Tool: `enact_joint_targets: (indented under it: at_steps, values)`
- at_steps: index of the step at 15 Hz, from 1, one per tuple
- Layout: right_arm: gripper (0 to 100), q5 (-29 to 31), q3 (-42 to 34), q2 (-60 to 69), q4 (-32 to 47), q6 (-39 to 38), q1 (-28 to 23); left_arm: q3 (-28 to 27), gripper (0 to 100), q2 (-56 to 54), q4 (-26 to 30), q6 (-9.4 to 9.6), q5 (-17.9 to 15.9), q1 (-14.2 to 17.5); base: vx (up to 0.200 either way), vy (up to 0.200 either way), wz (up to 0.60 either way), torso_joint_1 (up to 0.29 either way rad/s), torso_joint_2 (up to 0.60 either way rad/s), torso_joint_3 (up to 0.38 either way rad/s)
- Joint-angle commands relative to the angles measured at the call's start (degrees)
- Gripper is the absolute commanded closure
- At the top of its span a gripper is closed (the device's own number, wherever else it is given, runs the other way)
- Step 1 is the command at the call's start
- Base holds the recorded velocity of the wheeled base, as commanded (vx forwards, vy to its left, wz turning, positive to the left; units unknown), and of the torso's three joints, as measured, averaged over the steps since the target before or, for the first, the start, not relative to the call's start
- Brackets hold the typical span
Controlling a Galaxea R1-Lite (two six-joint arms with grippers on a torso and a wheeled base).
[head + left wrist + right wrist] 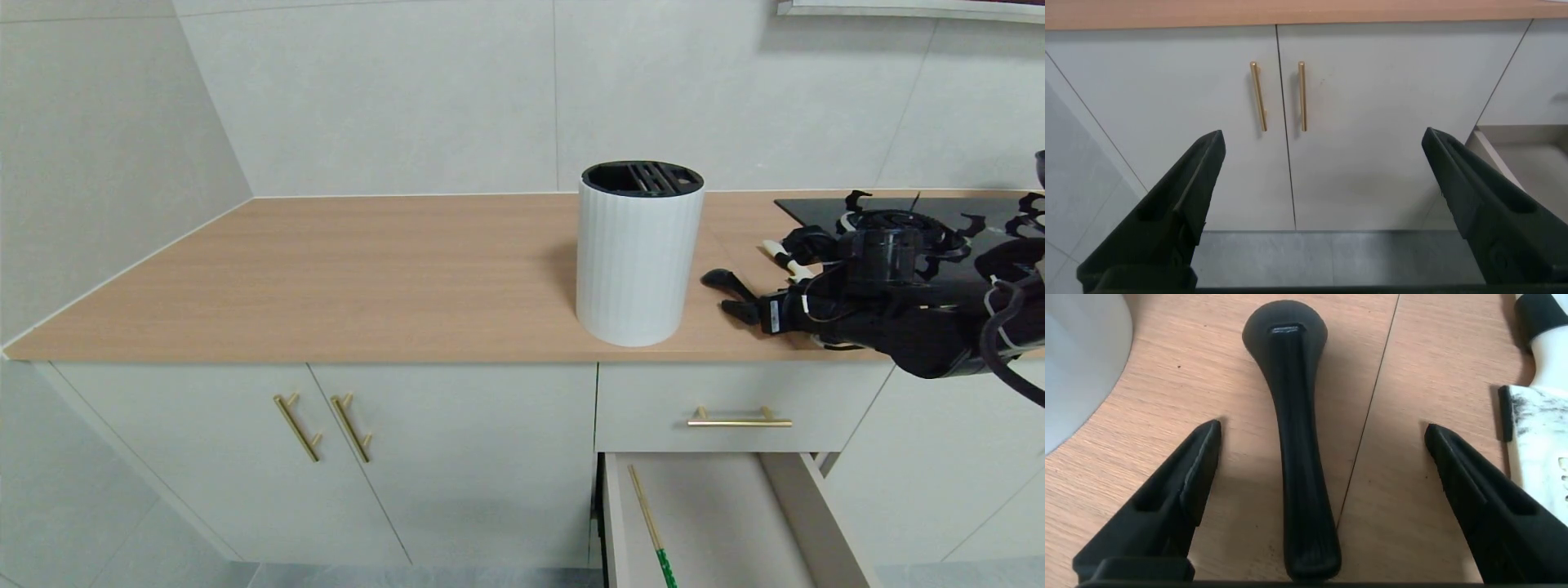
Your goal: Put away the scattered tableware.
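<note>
Black handle (1294,457) left-right, bulb toward holder (639,261)

Soft, even light filled the room, bright and without hard glare. In the head view the white holder (639,261) threw a faint, loose-edged shadow onto the desk (367,269) on its left side, so the light came from the right and above. A grey shadow lay on the tiled wall (408,98) below the ledge (898,8). Straight lines leaned and bowed toward that view's edges. In the right wrist view the black handle (1294,457) carried a dull sheen and cast a soft shadow toward the holder. In the left wrist view the cupboard doors (1372,147) were evenly lit, their 2 brass handles (1257,96) showed thin highlights, and the floor (1331,261) was darker.
</note>
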State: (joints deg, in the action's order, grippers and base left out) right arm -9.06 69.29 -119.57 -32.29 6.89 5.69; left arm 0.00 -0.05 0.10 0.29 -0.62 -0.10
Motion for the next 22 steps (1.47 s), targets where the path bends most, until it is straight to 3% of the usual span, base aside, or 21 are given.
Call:
enact_joint_targets:
  at_steps: [1,2,14,18,22]
  values:
    - [0,0.00,0.05,-0.05,0.12,-0.03,0.02,0.00,0,0.05,-0.01,0.06,0.01,0.01,0.000,0.000,0.00,0.000,0.00,0.000]
    - [100,0.00,0.05,0.03,0.12,-0.03,0.02,0.00,0,0.05,-0.01,0.06,0.01,0.01,0.000,0.000,0.00,0.000,0.00,0.000]
    - [100,-0.17,-0.12,4.52,5.57,-1.35,0.46,0.00,0,0.05,-0.01,-0.03,0.01,0.01,0.000,0.000,0.00,0.000,0.00,0.000]
    - [100,0.00,2.60,14.01,21.66,-7.33,2.13,0.00,0,0.05,-0.01,-0.03,0.01,0.01,0.000,0.000,0.00,0.000,0.00,0.000]
    - [100,-0.17,0.76,24.47,34.14,-11.55,3.89,0.00,0,0.05,-0.01,0.06,0.01,0.01,0.000,0.000,0.00,0.000,0.00,0.000]
